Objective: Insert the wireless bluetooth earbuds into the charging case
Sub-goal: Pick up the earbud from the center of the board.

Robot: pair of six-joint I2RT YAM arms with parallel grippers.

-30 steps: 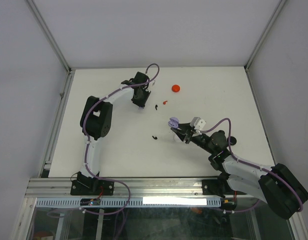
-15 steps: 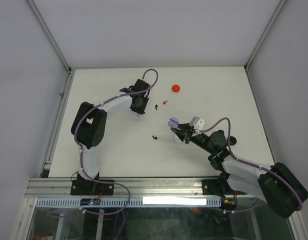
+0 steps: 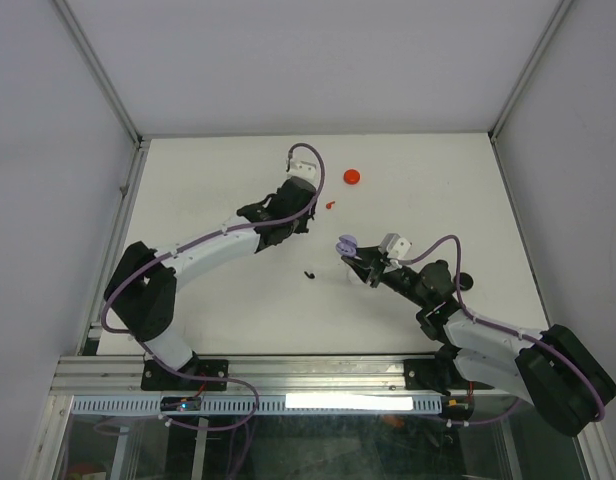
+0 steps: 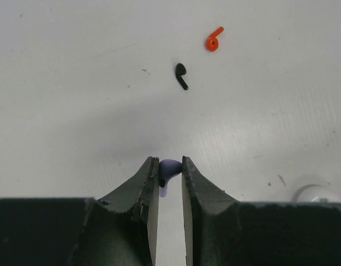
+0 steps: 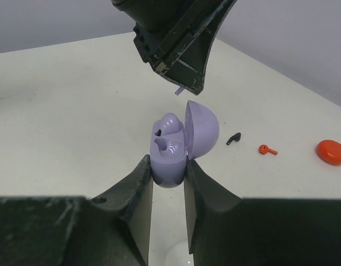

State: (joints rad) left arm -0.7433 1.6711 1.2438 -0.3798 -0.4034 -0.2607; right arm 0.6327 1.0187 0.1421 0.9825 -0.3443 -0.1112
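My left gripper (image 4: pixel 170 166) is shut on a lilac earbud (image 4: pixel 169 168), pinched by its head with the stem hanging down. In the right wrist view that gripper (image 5: pixel 181 83) hangs just above and behind the open lilac charging case (image 5: pixel 170 151), the earbud's stem (image 5: pixel 180 90) showing under its tips. My right gripper (image 5: pixel 168 169) is shut on the case's base, with the lid (image 5: pixel 203 130) hinged up. From above, the left gripper (image 3: pixel 303 222) sits left of the case (image 3: pixel 346 244). A black earbud (image 4: pixel 181 75) and a red earbud (image 4: pixel 214 40) lie on the table.
A closed red round case (image 3: pixel 352 177) lies at the back, with the red earbud (image 3: pixel 331 204) in front of it. Another black earbud (image 3: pixel 310 272) lies nearer the front. A white case (image 3: pixel 393 243) sits beside the right gripper. Walls close in the white table (image 3: pixel 438 180).
The left arm has stretched out from the back left towards the centre, carrying the lilac earbud close to the held case. The right arm and the case have not moved.
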